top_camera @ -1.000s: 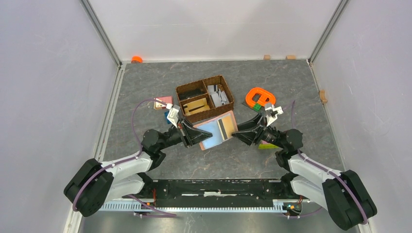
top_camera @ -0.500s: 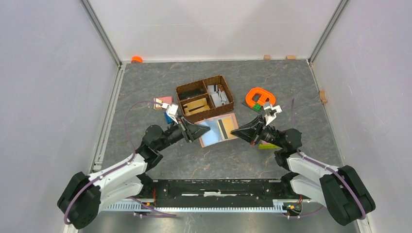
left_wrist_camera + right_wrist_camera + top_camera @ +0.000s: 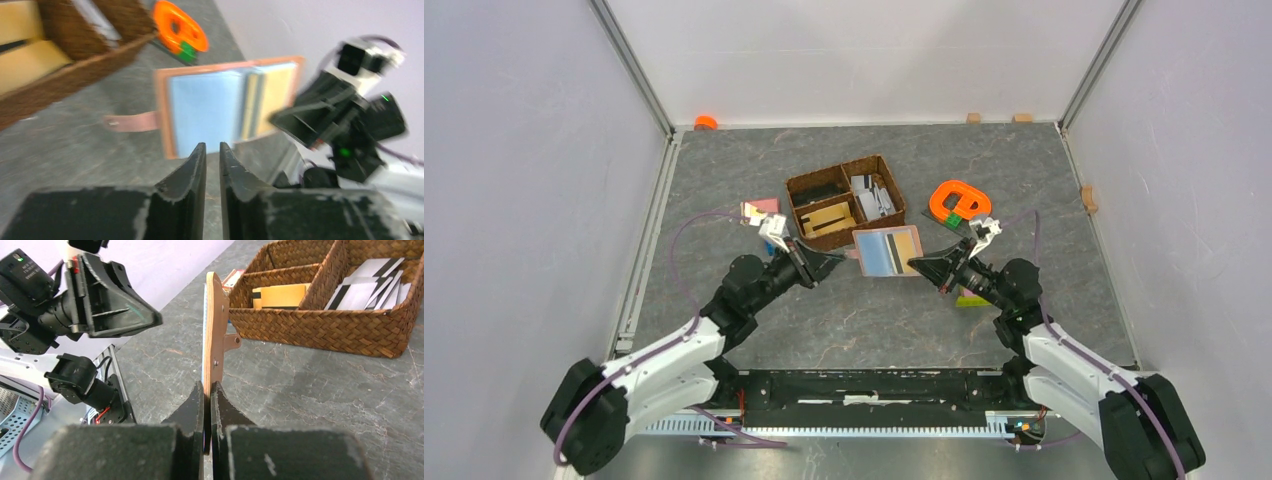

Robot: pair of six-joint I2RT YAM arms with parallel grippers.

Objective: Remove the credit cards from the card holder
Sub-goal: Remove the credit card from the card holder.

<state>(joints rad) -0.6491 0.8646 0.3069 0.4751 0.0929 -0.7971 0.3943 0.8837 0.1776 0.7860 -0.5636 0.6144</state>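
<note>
The card holder (image 3: pixel 886 250) hangs open above the table just in front of the basket, showing a pale blue sleeve and a card with a dark stripe (image 3: pixel 895 251). My right gripper (image 3: pixel 914 264) is shut on its right edge; in the right wrist view the holder (image 3: pixel 212 335) stands edge-on between the fingers of that gripper (image 3: pixel 209 385). My left gripper (image 3: pixel 842 258) is just left of the holder and apart from it. In its own view the left gripper (image 3: pixel 211 146) has a narrow gap with nothing in it, and the holder (image 3: pixel 227 107) lies beyond. Grey-white credit cards (image 3: pixel 367 285) lie in the basket's right compartment.
The dark woven divided basket (image 3: pixel 844 200) stands just behind the holder. An orange ring-shaped piece (image 3: pixel 959 198) lies to the right of it, a pink-and-tan flat piece (image 3: pixel 759 212) to the left. A small orange cap (image 3: pixel 705 122) sits at the back wall.
My left gripper let go of the card holder and drew back to the left. The right gripper closed on the holder's right edge, and the holder shifted right and straighter in the top view.
</note>
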